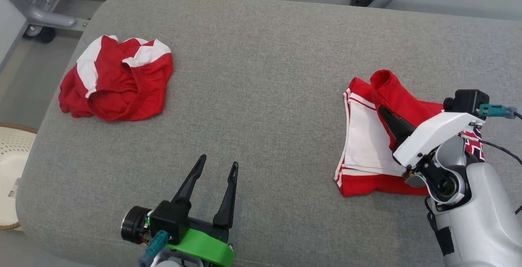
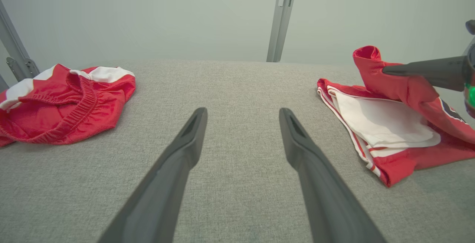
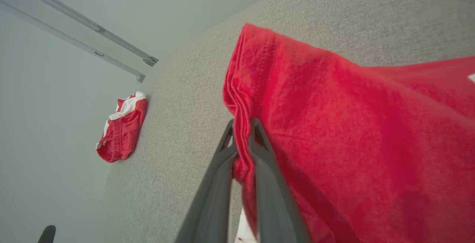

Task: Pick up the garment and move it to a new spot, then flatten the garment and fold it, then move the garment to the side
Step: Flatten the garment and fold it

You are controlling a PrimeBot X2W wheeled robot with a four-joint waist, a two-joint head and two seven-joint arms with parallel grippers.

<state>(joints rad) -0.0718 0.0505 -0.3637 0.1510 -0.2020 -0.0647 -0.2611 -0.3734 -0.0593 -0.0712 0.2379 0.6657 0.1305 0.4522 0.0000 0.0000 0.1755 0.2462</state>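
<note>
Right pincer (image 3: 243, 126) clenched on a red hem of the folded red-and-white garment (image 1: 367, 144), right end of the grey woven tabletop (image 1: 261, 75); left pincer (image 1: 218, 164) spread, empty, at its front edge; crumpled elastic-waisted shorts (image 1: 118, 79) at its left end.

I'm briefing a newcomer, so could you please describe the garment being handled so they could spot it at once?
On the grey padded surface, look to the robot's right. The folded garment there is red with a white panel and striped trim. Unlike the crumpled garment at the left, one red edge is pinched by the right pincer.
</note>
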